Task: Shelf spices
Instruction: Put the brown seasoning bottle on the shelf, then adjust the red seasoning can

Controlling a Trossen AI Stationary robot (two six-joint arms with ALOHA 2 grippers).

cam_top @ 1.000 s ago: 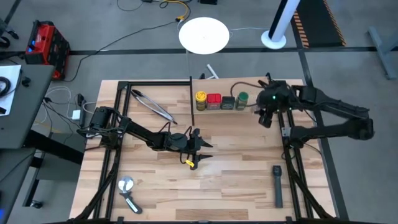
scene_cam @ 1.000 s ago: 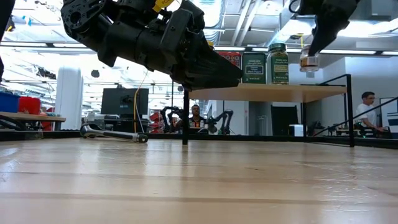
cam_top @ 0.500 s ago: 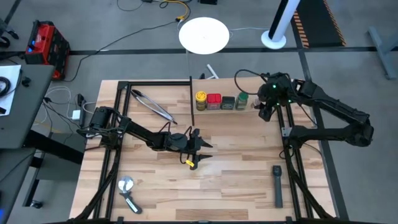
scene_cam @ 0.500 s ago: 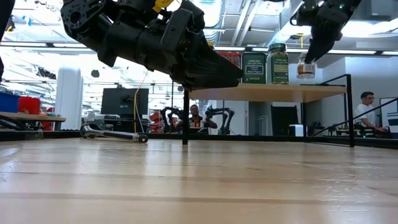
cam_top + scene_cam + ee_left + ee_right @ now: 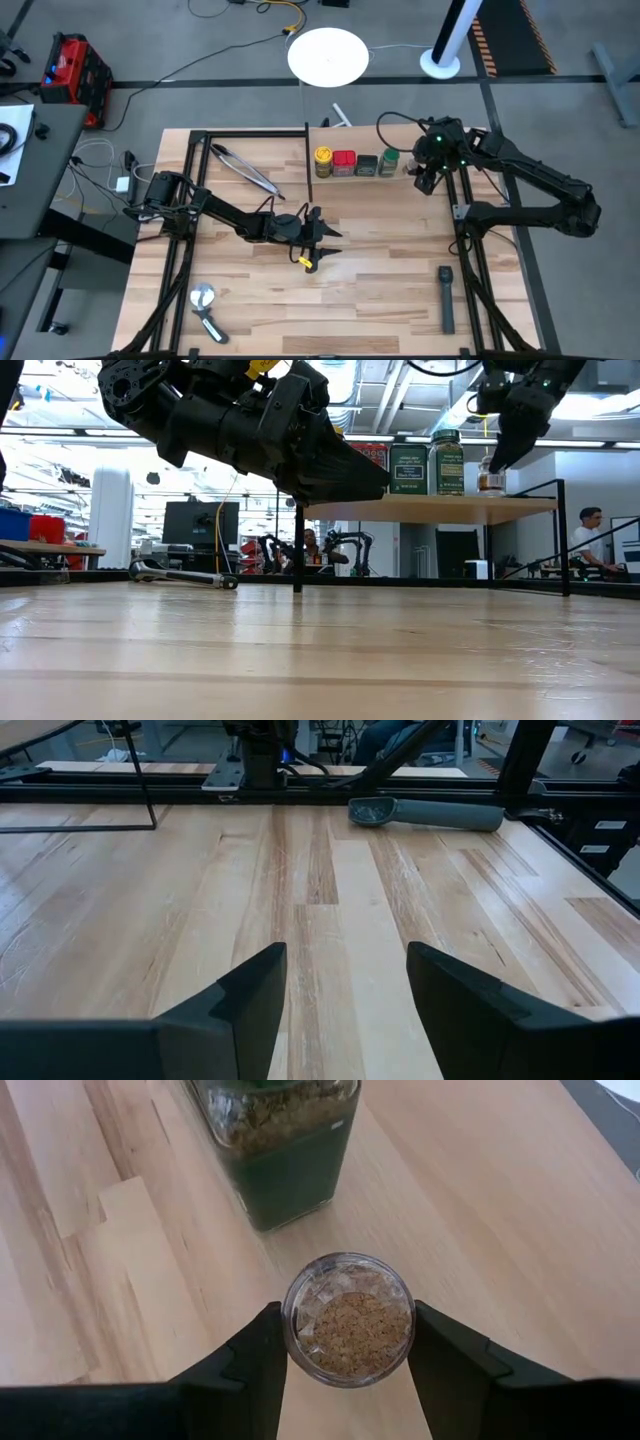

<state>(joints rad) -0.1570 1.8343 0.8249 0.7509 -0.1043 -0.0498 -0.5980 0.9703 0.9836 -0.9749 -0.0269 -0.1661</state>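
My right gripper (image 5: 345,1342) pinches the clear jar (image 5: 348,1320) at the shelf (image 5: 430,508), beside the green jar (image 5: 285,1140). I should settle it flat and let go only once it stands. My left gripper (image 5: 345,990) idles spread at table centre. Count: 5 spices, 4 shelved in a row (image 5: 355,163).

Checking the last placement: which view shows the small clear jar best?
The right wrist view: the small clear jar sits between the right gripper fingers, beside the green jar. The low view shows it on the shelf; overhead hides it; the left wrist misses it.
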